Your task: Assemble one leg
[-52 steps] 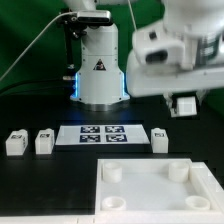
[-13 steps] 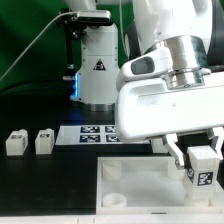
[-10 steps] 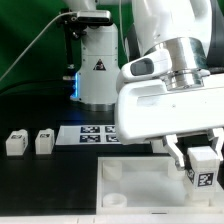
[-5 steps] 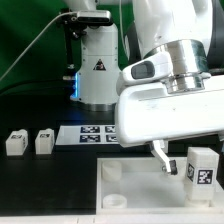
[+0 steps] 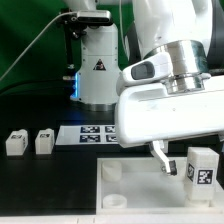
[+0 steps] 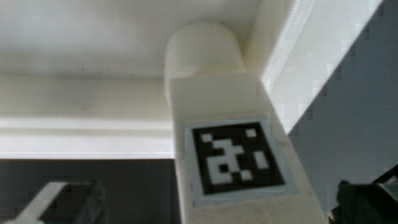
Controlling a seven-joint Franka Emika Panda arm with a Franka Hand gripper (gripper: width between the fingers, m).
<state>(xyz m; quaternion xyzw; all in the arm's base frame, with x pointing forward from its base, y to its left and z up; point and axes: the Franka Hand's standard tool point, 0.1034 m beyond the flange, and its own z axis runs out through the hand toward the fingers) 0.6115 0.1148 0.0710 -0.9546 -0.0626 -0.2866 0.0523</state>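
In the exterior view the leg stands upright at the near corner of the tabletop, on the exterior view's right, with its black-and-white tag facing the camera; the hand hangs around it, wide open and holding nothing; one of its fingers shows apart from the leg, and the other is out of sight; I think the step in hand is fixing this one leg into its corner hole; the foot of the leg is hard to see, so I cannot tell how deep it sits; the next move likely calls for the hand to close on the leg, keep it straight up and turn it till it is snug; the round holes in the tabletop are like little cups; the far hole and the near hole, both on the exterior view's left, have nothing in them; a second leg and a third leg sit side by side on the dark worktop, near the marker board. In the wrist view the leg fills the middle, tag toward the camera; its round far end meets the white tabletop close to an edge; dark finger parts show on both sides of the leg with gaps between, so the hand looks open here too.
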